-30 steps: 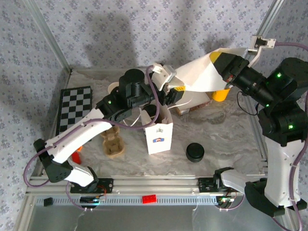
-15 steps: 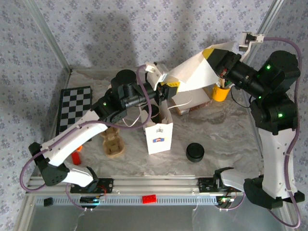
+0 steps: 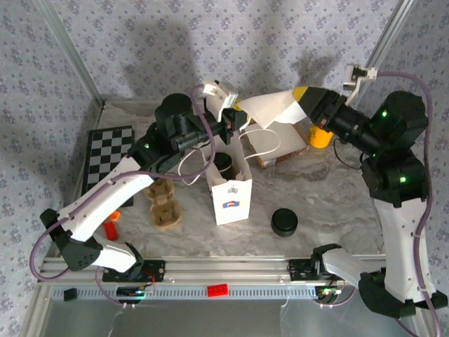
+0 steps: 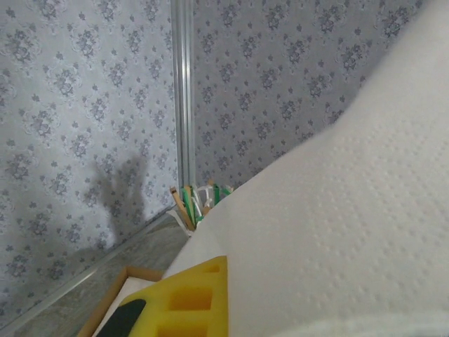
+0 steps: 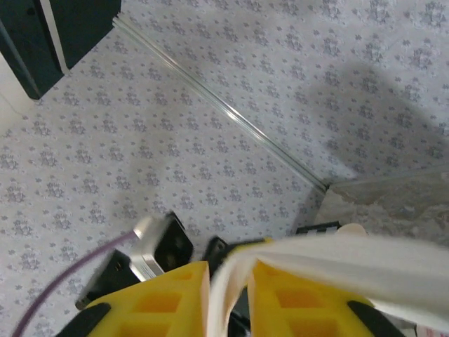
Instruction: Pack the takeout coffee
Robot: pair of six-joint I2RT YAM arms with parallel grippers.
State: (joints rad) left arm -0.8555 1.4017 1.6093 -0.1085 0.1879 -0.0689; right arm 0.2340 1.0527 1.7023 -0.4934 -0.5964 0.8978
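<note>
- The napkin is a thin white sheet with a fine dimpled emboss. It is stretched in the air between the two grippers.
- The bag is white paper, square-cornered, upright and open at the top, with thin loop handles.
- The table is pale marbled stone. The tray is rough brown pulp with two round sockets.
- The left gripper is clenched on the napkin's left corner.
- The napkin's other end passes between the right gripper's yellow fingers across a narrow gap. Whether they pinch it cannot be told.
- The coffee sits inside the bag, with its round black lid showing through the open top.
- From the coffee, the left gripper hangs at 12 o'clock, raised above the bag mouth. The right gripper is at 2 o'clock, well apart.
- The tray lies at 9 o'clock of the bag and the low black lids at 4 o'clock.
- A checkered board lies at the table's 9 o'clock edge.
- Bare table lies at 3 o'clock of the bag, and patterned walls close the far side.
</note>
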